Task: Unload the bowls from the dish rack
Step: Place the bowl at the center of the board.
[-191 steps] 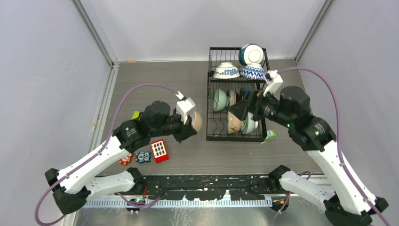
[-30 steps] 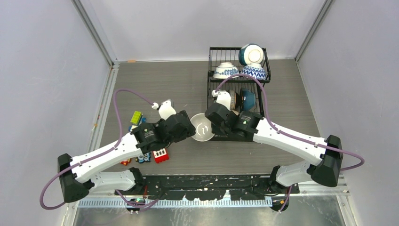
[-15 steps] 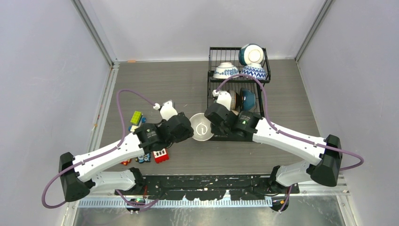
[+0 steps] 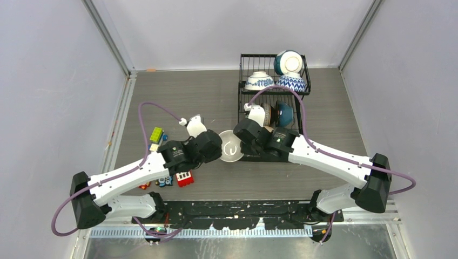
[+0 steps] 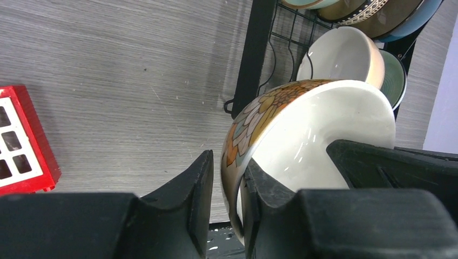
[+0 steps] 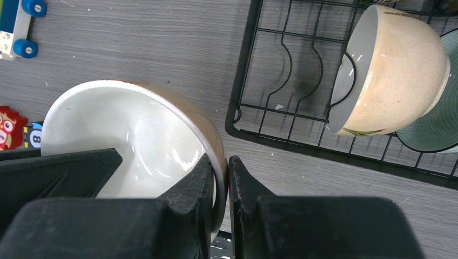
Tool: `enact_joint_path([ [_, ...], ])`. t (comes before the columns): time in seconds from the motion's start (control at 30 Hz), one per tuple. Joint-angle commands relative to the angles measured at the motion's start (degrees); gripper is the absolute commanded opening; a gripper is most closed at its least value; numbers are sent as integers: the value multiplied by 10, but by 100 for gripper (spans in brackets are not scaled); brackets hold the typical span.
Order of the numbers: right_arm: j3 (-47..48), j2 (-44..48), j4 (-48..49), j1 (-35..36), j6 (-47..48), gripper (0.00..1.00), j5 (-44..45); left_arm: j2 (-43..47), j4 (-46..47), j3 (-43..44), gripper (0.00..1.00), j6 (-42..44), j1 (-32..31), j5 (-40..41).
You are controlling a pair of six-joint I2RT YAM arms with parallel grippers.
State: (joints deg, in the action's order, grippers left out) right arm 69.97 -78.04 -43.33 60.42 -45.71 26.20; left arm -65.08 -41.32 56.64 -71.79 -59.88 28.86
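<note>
The bowl (image 4: 231, 147) hangs between the two arms, over the table (image 4: 178, 91) just beside the left edge of the rack (image 4: 240, 102), and it looks like a hand-off from one arm to the other. The right gripper (image 6: 220, 178) pinches the rim on the rack side, one finger inside and one outside, jaws closed tight on the wall. The left gripper (image 5: 229, 189) straddles the opposite rim the same way. Its inner finger lies against the glaze, but I cannot tell whether the outer finger presses yet or stands a sliver off. Holding opposite edges keeps the two grippers apart and the bowl's mouth facing up, which probably lets the left arm carry it toward the open side of the table near the red block (image 4: 183, 177). The bowl is glossy white inside with a small dark mark at the bottom, and its outside is painted with tan and teal petals. More bowls wait in the rack: a cream bowl (image 6: 394, 70) and a green bowl (image 6: 432, 129) on edge in the lower slots, with blue-and-white bowls (image 4: 260, 81) and a teal bowl (image 4: 288, 62) in the upper basket.
</note>
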Motion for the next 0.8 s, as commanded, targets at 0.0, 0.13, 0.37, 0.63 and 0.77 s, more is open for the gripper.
enact_joint_path([
  [0.0,28,6,55,2,-35,1,5,-3,22,-5,25,-3,2,10],
  [0.13,31,4,56,2,-35,1,2,-6,30,-9,26,-2,2,5],
  [0.37,32,4,55,2,-36,1,1,-11,31,-10,27,0,2,3],
  [0.63,26,10,59,2,-33,1,-7,-12,37,-10,0,0,2,-1],
  [0.77,23,18,61,1,-27,2,-11,-10,38,-10,0,3,2,-1],
])
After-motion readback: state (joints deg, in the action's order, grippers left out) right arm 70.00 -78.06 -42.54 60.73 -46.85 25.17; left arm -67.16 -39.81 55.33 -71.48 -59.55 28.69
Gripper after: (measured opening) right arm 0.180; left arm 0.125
